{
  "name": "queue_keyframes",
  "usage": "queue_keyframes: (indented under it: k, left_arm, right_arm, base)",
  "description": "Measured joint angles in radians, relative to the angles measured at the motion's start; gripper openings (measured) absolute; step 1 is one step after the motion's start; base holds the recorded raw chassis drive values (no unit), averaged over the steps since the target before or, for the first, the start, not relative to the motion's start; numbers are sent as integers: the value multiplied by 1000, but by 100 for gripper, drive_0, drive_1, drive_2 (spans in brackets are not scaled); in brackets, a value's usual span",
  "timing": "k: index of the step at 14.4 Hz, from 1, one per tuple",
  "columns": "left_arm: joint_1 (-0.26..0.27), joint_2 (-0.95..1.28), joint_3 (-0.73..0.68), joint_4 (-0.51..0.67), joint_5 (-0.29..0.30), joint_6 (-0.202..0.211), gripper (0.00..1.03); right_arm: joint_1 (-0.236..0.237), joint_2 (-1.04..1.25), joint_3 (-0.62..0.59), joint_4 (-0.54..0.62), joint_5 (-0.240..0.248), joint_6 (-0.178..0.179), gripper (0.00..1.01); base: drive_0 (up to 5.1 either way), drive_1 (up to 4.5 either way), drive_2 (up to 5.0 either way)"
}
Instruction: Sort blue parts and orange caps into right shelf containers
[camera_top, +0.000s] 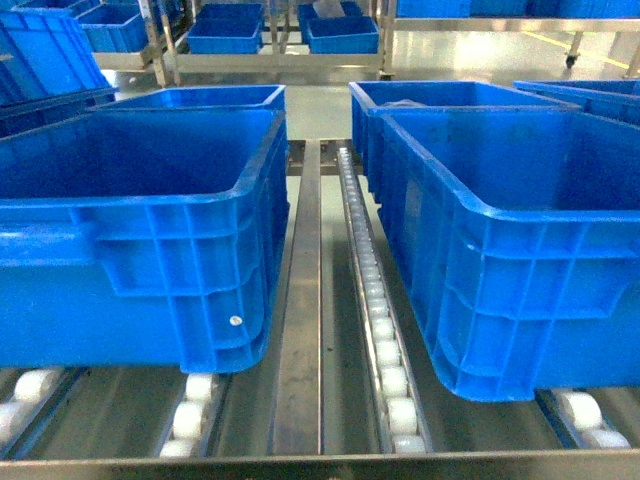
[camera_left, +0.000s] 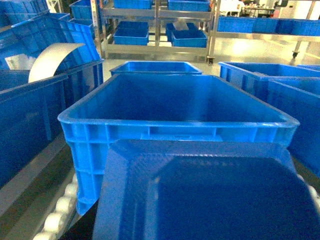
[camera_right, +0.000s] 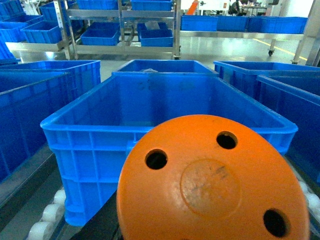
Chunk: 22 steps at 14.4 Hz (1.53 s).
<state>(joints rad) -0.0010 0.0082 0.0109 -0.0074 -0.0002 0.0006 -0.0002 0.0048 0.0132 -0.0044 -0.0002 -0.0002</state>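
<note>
A roller rack (camera_top: 385, 340) carries two crates, left crate (camera_top: 140, 230) and right crate (camera_top: 520, 240), with shelving behind. A blue part (camera_left: 210, 200) fills the left wrist view; an orange cap (camera_right: 215, 185) fills the right, flat holed face toward the camera, axis unclear. Both grippers are partly closed, most likely on the items. Each item should be centred over its crate before release.

A factory or warehouse floor: blue crates (camera_top: 500, 250) on roller racks (camera_top: 385, 330), metal shelving (camera_right: 120, 30) behind

Two blue crates (camera_top: 500, 250) side by side, roller rail (camera_top: 375, 300) between them, shelving (camera_top: 270, 40) behind
</note>
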Motion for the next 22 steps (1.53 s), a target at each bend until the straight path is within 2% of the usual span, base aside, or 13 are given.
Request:
queue_keyframes:
  k: [22]
  left_arm:
    - [0, 0, 0, 1, 0, 0, 43]
  right_arm:
    - [0, 0, 0, -2, 0, 0, 45]
  base:
    - [0, 0, 0]
